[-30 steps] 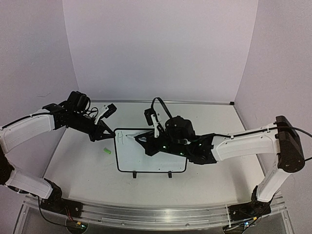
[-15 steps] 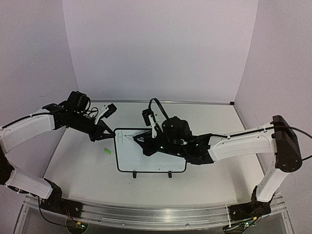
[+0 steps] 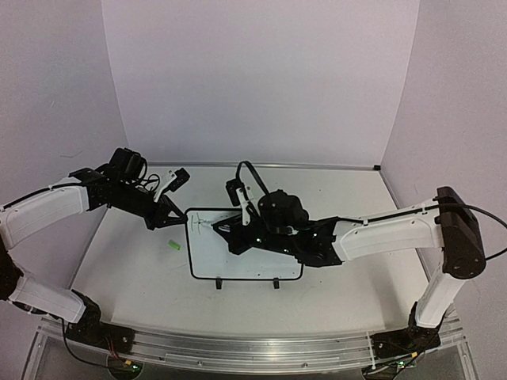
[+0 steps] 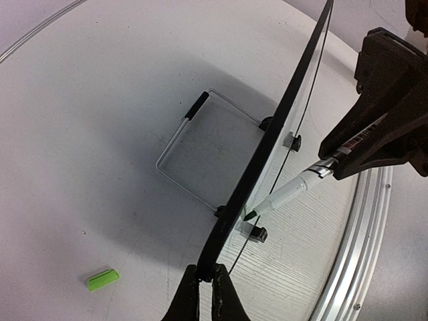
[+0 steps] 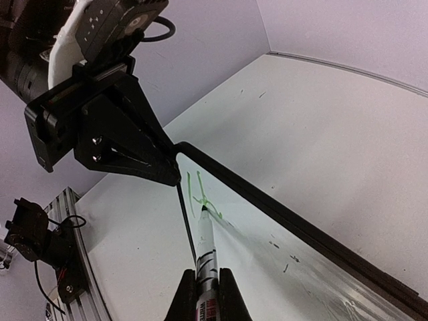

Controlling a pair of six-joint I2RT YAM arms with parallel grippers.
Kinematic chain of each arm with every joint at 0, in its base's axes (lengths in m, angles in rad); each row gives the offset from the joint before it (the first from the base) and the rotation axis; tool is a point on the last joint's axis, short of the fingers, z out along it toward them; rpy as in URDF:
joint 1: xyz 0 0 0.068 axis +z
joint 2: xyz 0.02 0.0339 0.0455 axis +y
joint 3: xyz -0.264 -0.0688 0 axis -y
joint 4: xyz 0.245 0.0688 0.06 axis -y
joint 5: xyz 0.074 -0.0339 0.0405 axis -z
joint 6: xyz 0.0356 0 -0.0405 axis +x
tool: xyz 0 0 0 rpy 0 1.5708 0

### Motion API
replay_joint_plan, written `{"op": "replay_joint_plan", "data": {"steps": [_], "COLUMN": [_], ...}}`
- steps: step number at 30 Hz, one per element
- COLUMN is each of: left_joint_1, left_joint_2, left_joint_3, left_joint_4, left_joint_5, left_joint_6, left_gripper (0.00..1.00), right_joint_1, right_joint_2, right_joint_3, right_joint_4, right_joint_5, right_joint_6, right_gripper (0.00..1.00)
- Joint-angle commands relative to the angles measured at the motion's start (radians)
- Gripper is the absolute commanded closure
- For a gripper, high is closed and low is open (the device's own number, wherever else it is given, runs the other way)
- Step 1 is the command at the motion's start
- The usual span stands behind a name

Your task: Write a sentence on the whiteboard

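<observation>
Whiteboard (image 3: pixel 261 265) mid-table: white, thin black border, only the first green strokes of the sentence (image 5: pixel 198 190) on it.
Right wrist view shows the strokes clearly, top view barely. Left gripper (image 4: pixel 205 277) is clamped on the board's left end. Right gripper (image 5: pixel 207 284) is closed on a marker (image 5: pixel 204 241), tip touching the board at the strokes.

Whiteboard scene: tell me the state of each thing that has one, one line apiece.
whiteboard: propped up, left edge pinched by the left gripper
left gripper: shut on the whiteboard
right gripper: shut on the marker
marker: uncapped, tip touching the whiteboard
green cap: off, lying on the table
sentence: barely begun, a green H
</observation>
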Motion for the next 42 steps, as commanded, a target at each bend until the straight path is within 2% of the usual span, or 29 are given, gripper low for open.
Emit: {"op": "replay_joint_plan", "data": {"steps": [1,19,31,42], "left_joint_1": [-0.005,-0.006,-0.006,-0.006], "left_joint_2": [-0.009,-0.012,-0.016,-0.018], "left_joint_3": [0.013,0.012,0.011,0.012], "left_joint_4": [-0.016,-0.018,-0.018,-0.019], "left_joint_5": [-0.05,-0.055,-0.056,-0.058], "left_joint_6": [0.024,0.023,0.023,0.023], "left_gripper": [1.0,1.0,1.0,1.0], "right_joint_1": [-0.007,-0.007,-0.007,-0.007], "right_joint_2": [-0.012,-0.083,-0.068,-0.142], "right_joint_3": [-0.018,-0.024,0.0,-0.053], "right_joint_4": [-0.03,-0.036,-0.033,0.01], "right_joint_5": [0.036,0.098,0.097,-0.025], "right_joint_6": [0.01,-0.009,-0.025,-0.054], "right_gripper": [1.0,1.0,1.0,1.0]}}
